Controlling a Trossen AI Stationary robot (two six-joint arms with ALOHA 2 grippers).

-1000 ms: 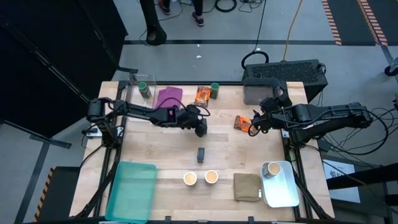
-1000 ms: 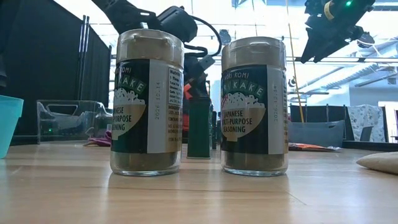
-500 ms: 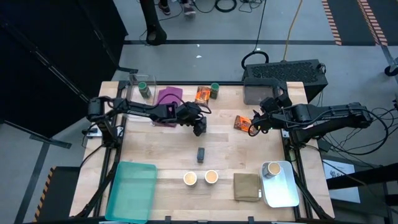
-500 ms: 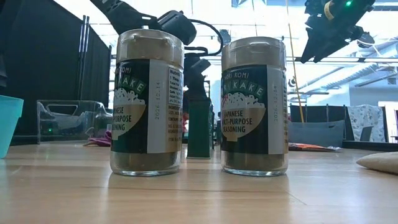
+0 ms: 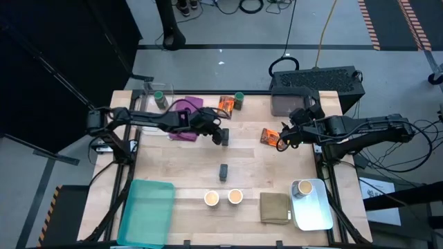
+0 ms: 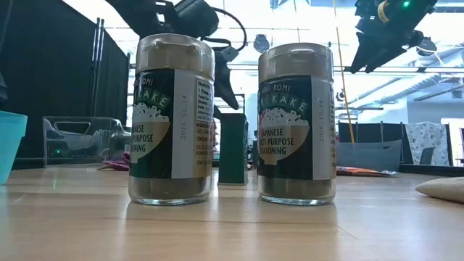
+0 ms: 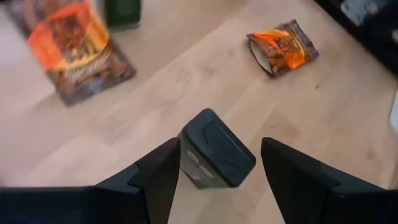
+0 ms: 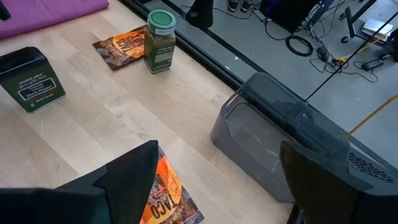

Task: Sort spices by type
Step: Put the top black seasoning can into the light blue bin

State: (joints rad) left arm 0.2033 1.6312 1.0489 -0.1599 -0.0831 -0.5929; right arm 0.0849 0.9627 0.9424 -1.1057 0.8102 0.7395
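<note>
Well left of the dark tin (image 5: 223,171), toward the far edge of the surface (image 5: 173,162): one green-lidded jar (image 5: 160,99), untouched. Closer to the tin, over the near corner of the purple cloth (image 5: 185,108): the left gripper (image 5: 223,136), fingers part open and carrying nothing. Has drawn back over the last second, from just beyond the tin toward the cloth, and has climbed higher in the low view. Leaves the tin upright mid-surface behind a second dark tin, clear of both fingers yet framed between them in the left wrist view. Reads as a release or an abandoned approach; cannot tell which, but either way means the tin is parked and the arm is free for another spice. Beyond the tin, at the far edge: an orange packet (image 5: 225,105) just beside a second green-lidded jar (image 5: 239,100), two types mixed, so not yet sorted. In front of the tin: two tan-topped seasoning jars side by side. Right of the tin: a second orange packet (image 5: 270,136) flat on the wood, with the right gripper (image 5: 280,140) hovering at it, fingers parted and empty, no different from a second ago. Farther right and nearer: a third tan-topped jar on the white tray (image 5: 318,214).
</note>
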